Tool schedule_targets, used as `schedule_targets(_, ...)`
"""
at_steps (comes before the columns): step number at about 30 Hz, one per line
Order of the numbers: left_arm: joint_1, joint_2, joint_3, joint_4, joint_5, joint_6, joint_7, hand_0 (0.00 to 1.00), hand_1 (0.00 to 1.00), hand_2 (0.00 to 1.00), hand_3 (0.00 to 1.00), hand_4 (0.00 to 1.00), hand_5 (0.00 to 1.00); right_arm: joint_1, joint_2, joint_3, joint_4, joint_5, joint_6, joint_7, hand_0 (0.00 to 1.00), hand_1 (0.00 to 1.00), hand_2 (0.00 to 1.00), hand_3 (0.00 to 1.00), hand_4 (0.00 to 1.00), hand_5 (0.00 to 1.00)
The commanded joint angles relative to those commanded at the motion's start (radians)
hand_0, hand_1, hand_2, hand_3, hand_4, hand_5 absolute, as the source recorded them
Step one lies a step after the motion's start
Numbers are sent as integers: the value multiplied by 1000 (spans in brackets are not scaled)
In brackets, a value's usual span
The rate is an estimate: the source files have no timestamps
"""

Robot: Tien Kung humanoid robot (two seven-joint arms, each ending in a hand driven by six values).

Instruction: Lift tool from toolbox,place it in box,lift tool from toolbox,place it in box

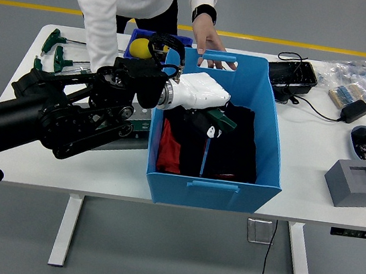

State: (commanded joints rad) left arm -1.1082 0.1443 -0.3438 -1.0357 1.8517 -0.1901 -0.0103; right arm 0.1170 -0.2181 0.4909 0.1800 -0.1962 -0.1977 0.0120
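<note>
one tool (216,120) half-hidden under left hand (199,90)

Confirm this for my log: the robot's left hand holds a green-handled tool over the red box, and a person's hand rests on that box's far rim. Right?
Not quite. The box is blue, not red; only some of the cloth inside it is red. The head view shows this. The rest holds: the left hand holds the green-handled tool over the box, and a person's hand rests on its far rim.

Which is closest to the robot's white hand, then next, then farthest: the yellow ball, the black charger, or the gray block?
From the left hand:
1. Yellow ball, behind it to the left.
2. Black charger, across on the right.
3. Gray block, near the right edge.
</note>
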Motion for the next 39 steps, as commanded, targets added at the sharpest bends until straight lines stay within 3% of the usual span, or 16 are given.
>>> schedule_targets(5,4,-21,13,33,10,14,-13,227,74,105,124,596,548,2,-1,-7,0,5,0,1,679,665,729,575,778,692)
schedule_targets(6,6,-28,16,44,10,19,-17,324,226,242,329,671,499,2,-2,-9,0,5,1,1,680,664,729,575,779,691)
schedule_targets(11,10,-53,26,80,31,87,-44,324,226,242,329,671,499,4,-4,-18,0,8,1,0,680,664,729,575,779,691)
schedule_targets(12,10,-57,26,86,35,106,-50,454,472,518,543,802,520,4,-4,-20,0,9,1,1,679,664,729,575,779,691)
schedule_targets(17,-2,-81,13,121,50,203,-86,454,472,518,543,802,520,7,-7,-33,0,15,2,2,679,664,729,575,779,691)
schedule_targets(18,-5,-85,9,130,53,225,-94,537,555,611,592,826,503,7,-7,-34,0,16,2,2,681,664,728,575,779,690)
schedule_targets(23,-15,-98,-14,172,63,299,-111,537,555,611,592,826,503,12,-10,-48,0,24,2,5,681,664,728,575,779,690)
schedule_targets(24,-16,-100,-21,178,66,315,-114,609,620,674,661,886,523,12,-10,-51,0,26,2,5,681,664,729,575,778,687)
schedule_targets(26,-19,-103,-31,188,70,341,-116,609,620,674,661,886,523,14,-11,-55,0,29,2,6,681,664,729,575,778,687)
schedule_targets(33,-20,-100,-69,189,98,378,-96,645,646,701,687,908,522,18,-13,-58,0,35,3,7,681,662,728,575,778,687)
schedule_targets(39,-8,-85,-108,174,108,381,-83,652,644,707,697,932,536,17,-10,-41,0,23,2,4,681,662,728,575,777,687)
